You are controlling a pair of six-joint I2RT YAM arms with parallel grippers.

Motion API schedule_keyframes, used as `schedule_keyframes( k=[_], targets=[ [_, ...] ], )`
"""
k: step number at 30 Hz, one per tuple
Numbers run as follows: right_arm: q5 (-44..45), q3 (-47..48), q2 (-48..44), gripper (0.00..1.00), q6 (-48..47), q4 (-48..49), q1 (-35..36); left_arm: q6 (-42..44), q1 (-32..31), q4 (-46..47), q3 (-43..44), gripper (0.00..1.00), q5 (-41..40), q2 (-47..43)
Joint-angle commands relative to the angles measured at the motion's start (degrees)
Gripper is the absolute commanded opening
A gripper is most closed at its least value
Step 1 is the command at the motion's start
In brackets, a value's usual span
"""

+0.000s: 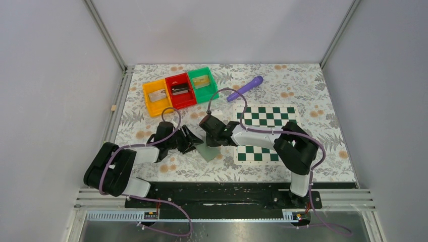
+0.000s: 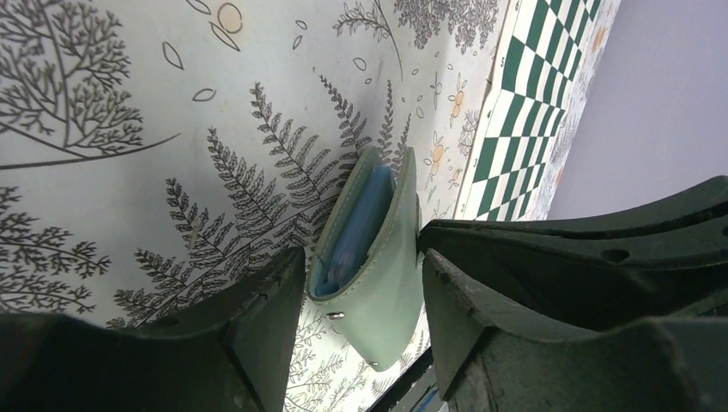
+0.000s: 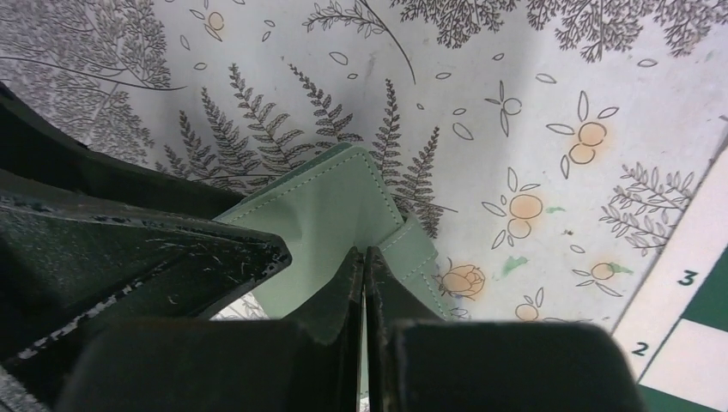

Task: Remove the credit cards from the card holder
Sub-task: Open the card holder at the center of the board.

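Note:
The card holder (image 1: 208,150) lies folded on the floral cloth between my two arms, pale green outside. In the left wrist view the card holder (image 2: 388,279) stands on edge with its blue lining showing in the open mouth. My left gripper (image 2: 360,253) is open, one finger on either side of it and close against it. In the right wrist view my right gripper (image 3: 362,255) is shut, its tips pinching a flap of the card holder (image 3: 322,215). From above, the left gripper (image 1: 190,139) and right gripper (image 1: 211,142) meet at the holder. The credit cards are hidden.
Orange (image 1: 157,96), red (image 1: 179,90) and green (image 1: 202,83) bins stand in a row at the back left. A purple stick-like object (image 1: 246,87) lies behind the green-and-white chessboard (image 1: 265,132), which is just right of the holder. The table's front edge is in front of the holder.

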Motion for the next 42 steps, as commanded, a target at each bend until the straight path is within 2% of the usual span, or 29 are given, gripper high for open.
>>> schedule_keyframes(
  k=[1,7,12,16,18,24,29,30,31,35,37,39,42],
  targets=[
    [-2.44,-2.49,-4.38,0.00,5.16,5.21,-1.49,0.96,-1.09,2.04,-2.80,0.54,-0.97,-0.03],
    [-3.93,-5.77,-5.44,0.00,8.02,8.53,-2.93,-0.44,-2.38,7.00,-4.04,0.53,0.71,1.12],
    [-5.78,-8.01,-6.09,0.00,9.26,11.25,-3.97,-1.71,-3.25,9.48,-3.57,0.42,1.71,2.79],
    [-9.33,-10.84,-7.14,0.00,7.47,15.58,-5.37,-1.84,-3.36,8.92,-2.46,0.12,2.16,4.93],
    [-12.92,-12.09,-7.74,0.00,4.45,18.23,-6.59,-1.74,-3.37,8.32,-2.03,0.02,1.94,5.60],
    [-22.32,-17.34,-10.70,0.00,-1.95,23.53,-10.77,-1.35,-3.37,7.06,-1.09,0.00,1.48,6.41],
    [-23.46,-19.38,-12.80,0.00,-4.50,22.23,-14.43,2.15,-3.37,0.17,1.53,0.00,-0.04,5.50],
    [-23.54,-19.53,-12.95,0.00,-4.84,21.56,-15.19,2.94,-3.37,-2.50,2.28,0.00,-0.82,4.99],
    [-23.88,-19.56,-13.10,0.00,-5.23,21.01,-15.88,3.99,-3.37,-5.56,3.20,0.07,-2.10,4.31],
    [-26.37,-19.71,-13.28,0.00,-4.79,20.92,-16.70,8.24,-3.28,-19.52,8.21,0.43,-11.47,-0.59],
    [-28.11,-21.07,-13.70,0.00,-1.64,23.25,-16.73,9.98,-3.33,-24.68,10.30,0.55,-15.77,-4.86],
    [-29.64,-23.01,-14.69,0.00,1.64,26.73,-16.72,11.71,-3.81,-27.67,11.82,0.63,-17.65,-7.70],
    [-31.84,-24.96,-15.91,0.00,6.44,31.88,-16.70,12.91,-5.67,-31.90,14.14,0.67,-19.66,-9.29]
  ],
)
